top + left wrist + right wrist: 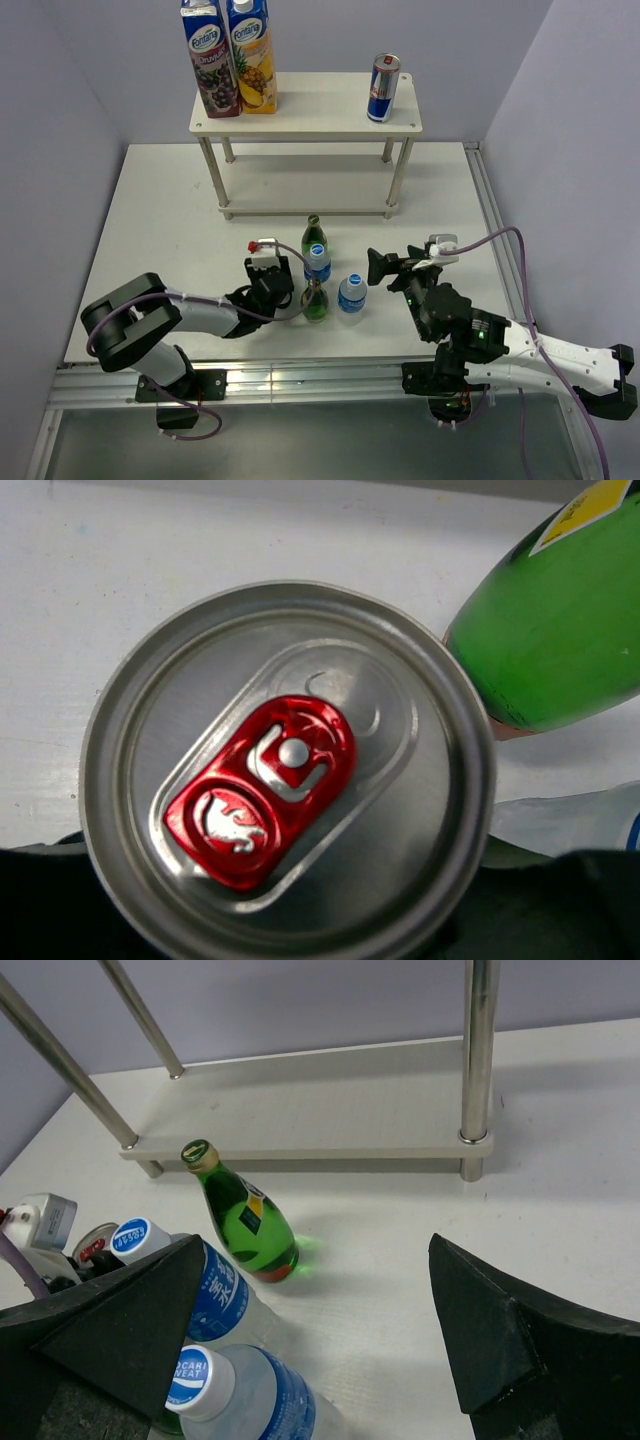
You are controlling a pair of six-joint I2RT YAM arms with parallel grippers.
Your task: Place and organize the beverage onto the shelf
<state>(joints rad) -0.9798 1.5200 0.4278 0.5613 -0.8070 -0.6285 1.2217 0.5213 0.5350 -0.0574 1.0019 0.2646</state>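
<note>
The left arm (pixel 190 312) is folded at the near-left corner of the counter, with the forearm stretched rightward along the near edge. The left hand (pixel 298 296) is held low, its fingers partly open around a can. The right arm (pixel 500 345) is extended from the near-right corner, and the right hand (pixel 318 1260) is spread wide.

"fontana" on the grape carton (pixel 212 60) and pineapple carton (pixel 252 55); "POCARI" on a blue bottle cap (pixel 190 1375).

White table (pixel 140 260), shelf (pixel 320 105) at back, green bottle (pixel 314 232) and water bottle (pixel 351 294) standing in front
</note>
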